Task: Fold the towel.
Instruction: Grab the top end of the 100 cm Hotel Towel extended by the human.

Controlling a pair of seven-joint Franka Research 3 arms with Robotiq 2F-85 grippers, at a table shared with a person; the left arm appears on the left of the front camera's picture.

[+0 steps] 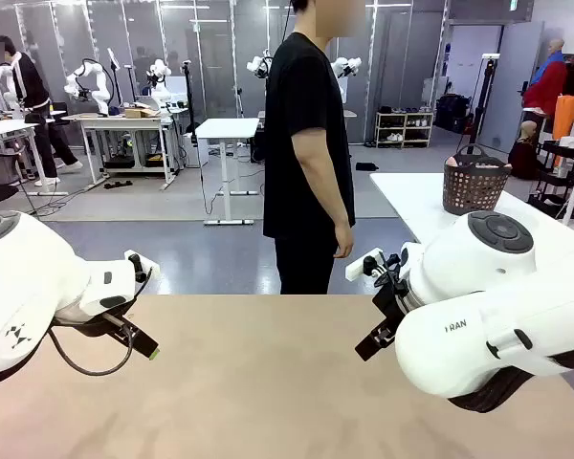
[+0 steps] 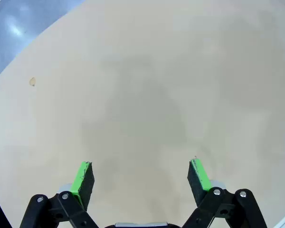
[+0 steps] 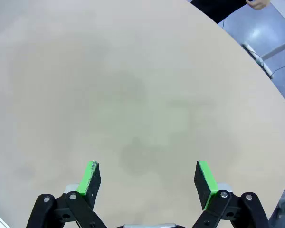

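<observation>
The towel is out of view. My left gripper hangs open over the left part of the beige table, nothing between its green pads. Over the table's right part, my right gripper is open too and holds nothing. In the left wrist view the left gripper looks down on bare tabletop. The right gripper in the right wrist view likewise faces bare tabletop.
A person in black stands sideways at the table's far edge, arms down. A dark basket sits on a white table at the back right. A small spot marks the tabletop near its edge.
</observation>
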